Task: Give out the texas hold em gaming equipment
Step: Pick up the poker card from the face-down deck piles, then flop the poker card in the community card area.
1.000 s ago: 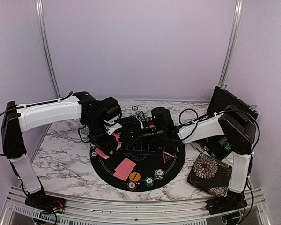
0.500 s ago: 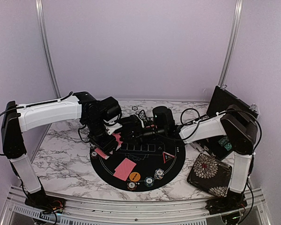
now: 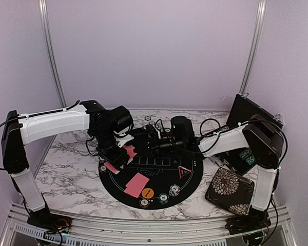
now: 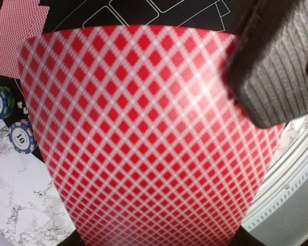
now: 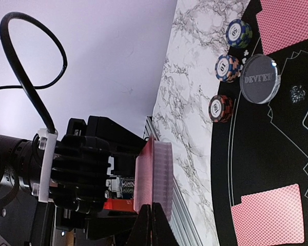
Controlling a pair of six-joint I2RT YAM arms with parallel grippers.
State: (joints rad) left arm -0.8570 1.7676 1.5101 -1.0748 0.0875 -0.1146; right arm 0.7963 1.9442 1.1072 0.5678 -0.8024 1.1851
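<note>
The round mat looks matt black on a smooth, marble-print table. The cards are glossy (a faint sheen). The finger pad at two o'clock is ribbed, matt rubber.

Robotics lab test cell. Enclosed by plain lilac wall panels on aluminium posts, with a marble-patterned desk and two robot arms bolted to a metal rail at its near edge.
</note>
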